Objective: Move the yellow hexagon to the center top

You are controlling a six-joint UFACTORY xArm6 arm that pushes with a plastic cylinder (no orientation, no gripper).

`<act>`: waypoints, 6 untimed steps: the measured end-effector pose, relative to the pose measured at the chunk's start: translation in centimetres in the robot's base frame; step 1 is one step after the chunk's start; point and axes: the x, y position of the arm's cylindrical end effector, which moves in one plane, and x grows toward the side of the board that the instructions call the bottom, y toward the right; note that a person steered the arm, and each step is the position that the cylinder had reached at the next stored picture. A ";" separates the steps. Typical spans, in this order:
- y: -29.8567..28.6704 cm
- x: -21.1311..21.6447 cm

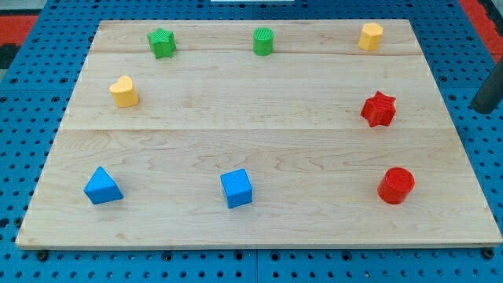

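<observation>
The yellow hexagon (371,36) sits near the top right corner of the wooden board (259,118). A green cylinder (263,41) stands at the center top, to the hexagon's left. My dark rod enters at the view's right edge, and my tip (480,108) rests off the board over the blue pegboard. The tip is to the right of and below the hexagon, well apart from it, and to the right of the red star (378,109). It touches no block.
A green star (161,42) is at the top left and a yellow heart (124,91) is at the left. A blue triangle (103,186), a blue cube (236,189) and a red cylinder (395,185) line the bottom.
</observation>
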 end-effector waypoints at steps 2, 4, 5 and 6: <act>-9.2 -4.2; -2.0 -12.7; -4.1 -16.9; -8.8 -17.3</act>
